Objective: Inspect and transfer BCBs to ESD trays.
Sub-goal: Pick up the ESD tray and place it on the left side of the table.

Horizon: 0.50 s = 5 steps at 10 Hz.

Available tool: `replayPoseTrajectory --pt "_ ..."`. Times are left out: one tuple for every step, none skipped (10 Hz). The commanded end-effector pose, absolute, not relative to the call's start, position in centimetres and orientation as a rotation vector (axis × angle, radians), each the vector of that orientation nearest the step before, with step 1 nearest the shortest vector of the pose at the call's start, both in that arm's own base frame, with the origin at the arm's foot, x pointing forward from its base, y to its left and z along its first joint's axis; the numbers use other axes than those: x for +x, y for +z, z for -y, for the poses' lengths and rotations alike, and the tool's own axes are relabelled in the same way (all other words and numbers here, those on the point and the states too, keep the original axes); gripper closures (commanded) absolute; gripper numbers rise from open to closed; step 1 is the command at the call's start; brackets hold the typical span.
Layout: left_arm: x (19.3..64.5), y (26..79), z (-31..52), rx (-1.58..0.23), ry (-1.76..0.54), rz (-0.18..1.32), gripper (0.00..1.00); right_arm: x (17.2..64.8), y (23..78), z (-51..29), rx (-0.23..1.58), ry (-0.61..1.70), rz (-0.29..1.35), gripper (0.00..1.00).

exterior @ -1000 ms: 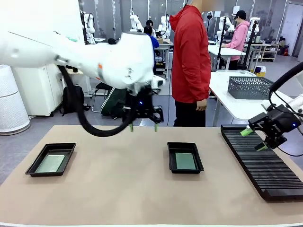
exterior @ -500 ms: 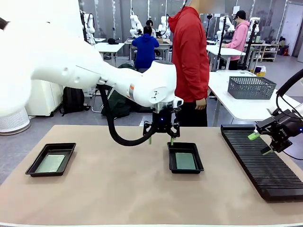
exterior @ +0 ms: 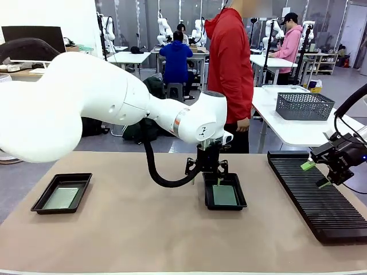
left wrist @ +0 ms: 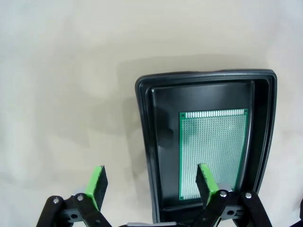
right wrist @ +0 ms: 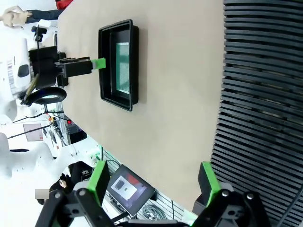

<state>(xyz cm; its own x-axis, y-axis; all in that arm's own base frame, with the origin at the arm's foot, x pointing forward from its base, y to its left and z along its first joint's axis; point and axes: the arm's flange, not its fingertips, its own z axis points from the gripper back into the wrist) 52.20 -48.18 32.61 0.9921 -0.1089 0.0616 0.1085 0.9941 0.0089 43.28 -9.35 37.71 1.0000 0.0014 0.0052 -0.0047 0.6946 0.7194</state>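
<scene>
Fingers of left hand [left wrist: 150, 183] spread wide, holding nothing, low over middle small black plastic tray [exterior: 224, 191], one finger above its thin pale green board [left wrist: 212, 152]. Second black tray [exterior: 62, 193] with another green board [exterior: 61, 198] far off on tan tabletop [exterior: 143, 229]. Right hand [exterior: 316, 172] spread wide too, hung empty over long black ribbed rack [exterior: 318, 197].

Glossy white arms [exterior: 103, 106], black cable [exterior: 163, 175], black green-padded grippers [exterior: 209, 172].

Both arms [exterior: 207, 172] [exterior: 319, 173] low, jaws wide apart
</scene>
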Motion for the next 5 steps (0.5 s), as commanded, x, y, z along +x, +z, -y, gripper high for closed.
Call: replayPoseTrajectory --pt "52.78 32.09 48.23 0.0 -0.1 0.097 0.0 43.0 37.85 9.25 0.803 0.001 0.009 0.0" --pt "52.89 31.96 48.11 0.005 -0.092 0.1 0.0 43.0 37.85 9.25 0.803 0.001 0.009 0.0" --pt "52.99 31.77 47.99 -0.003 -0.103 0.1 0.0 43.0 37.85 9.25 0.803 0.001 0.009 0.0" --pt "53.05 31.96 47.82 -0.024 -0.108 0.1 0.0 43.0 37.85 9.25 0.803 0.001 0.009 0.0" --pt "53.02 31.74 48.06 -0.002 -0.101 0.08 0.0 43.0 37.85 9.25 0.803 0.001 0.009 0.0"
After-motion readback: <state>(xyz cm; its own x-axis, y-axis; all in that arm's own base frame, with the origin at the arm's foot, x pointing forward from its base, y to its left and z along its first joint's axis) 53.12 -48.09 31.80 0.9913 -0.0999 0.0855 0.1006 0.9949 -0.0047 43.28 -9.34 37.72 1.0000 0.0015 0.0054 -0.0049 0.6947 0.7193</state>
